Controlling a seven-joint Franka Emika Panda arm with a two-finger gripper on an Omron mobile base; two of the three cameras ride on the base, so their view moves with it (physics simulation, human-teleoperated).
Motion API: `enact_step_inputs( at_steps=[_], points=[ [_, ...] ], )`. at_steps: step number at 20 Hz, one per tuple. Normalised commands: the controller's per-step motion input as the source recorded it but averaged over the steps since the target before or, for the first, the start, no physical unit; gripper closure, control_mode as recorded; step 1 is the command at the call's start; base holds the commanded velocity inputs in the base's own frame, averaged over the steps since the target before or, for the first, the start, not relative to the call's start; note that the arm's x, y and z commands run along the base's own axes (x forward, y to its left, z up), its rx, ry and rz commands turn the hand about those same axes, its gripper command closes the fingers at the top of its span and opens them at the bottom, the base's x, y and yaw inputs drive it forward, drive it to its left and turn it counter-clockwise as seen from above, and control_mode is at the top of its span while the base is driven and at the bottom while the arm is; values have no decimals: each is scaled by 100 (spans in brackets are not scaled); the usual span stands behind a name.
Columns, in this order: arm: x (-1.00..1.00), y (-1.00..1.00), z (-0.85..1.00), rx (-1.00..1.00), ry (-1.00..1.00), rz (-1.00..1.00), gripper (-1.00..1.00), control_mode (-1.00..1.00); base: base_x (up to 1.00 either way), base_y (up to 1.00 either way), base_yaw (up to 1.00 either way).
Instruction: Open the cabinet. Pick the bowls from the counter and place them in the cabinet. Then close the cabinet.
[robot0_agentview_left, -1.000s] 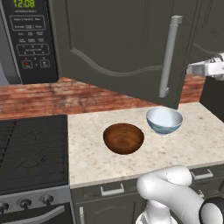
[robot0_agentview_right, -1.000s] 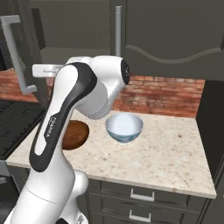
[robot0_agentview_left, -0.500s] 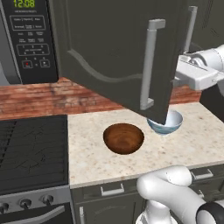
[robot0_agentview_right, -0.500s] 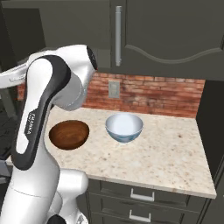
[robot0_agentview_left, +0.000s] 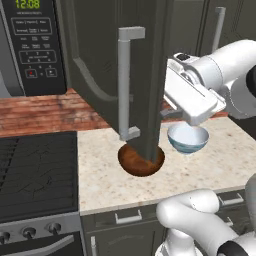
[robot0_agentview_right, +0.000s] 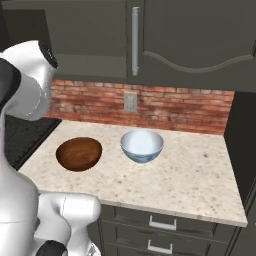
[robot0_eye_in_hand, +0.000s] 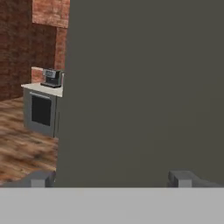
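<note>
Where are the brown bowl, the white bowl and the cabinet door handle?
brown bowl (robot0_agentview_right: 79, 153), right base view, inside hollow.
white bowl (robot0_agentview_right: 142, 144), right base view, inside hollow.
cabinet door handle (robot0_agentview_left: 123, 85), left base view, middle of bar.

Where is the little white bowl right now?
The small white bowl with pale blue pattern sits on the beige speckled counter, just right of the brown wooden bowl, before the brick wall.

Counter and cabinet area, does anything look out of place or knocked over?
Nothing spilled or damaged. The brown bowl and white bowl sit upright on the counter. The one thing off: the cabinet door is swung wide open, overhanging the brown bowl.
</note>
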Motion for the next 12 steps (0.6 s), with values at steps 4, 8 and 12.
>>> enact_step_inputs(
  at_steps=[4, 8, 12],
  points=[
    [3, 97, -34, 15, -15, 4, -100, -100, 0, 0, 0],
    [10, 40, -30, 32, 0, 0, -100, -100, 0, 0, 0],
    [-45, -60, 0, 8, 0, -8, -100, -100, 0, 0, 0]
  ],
)
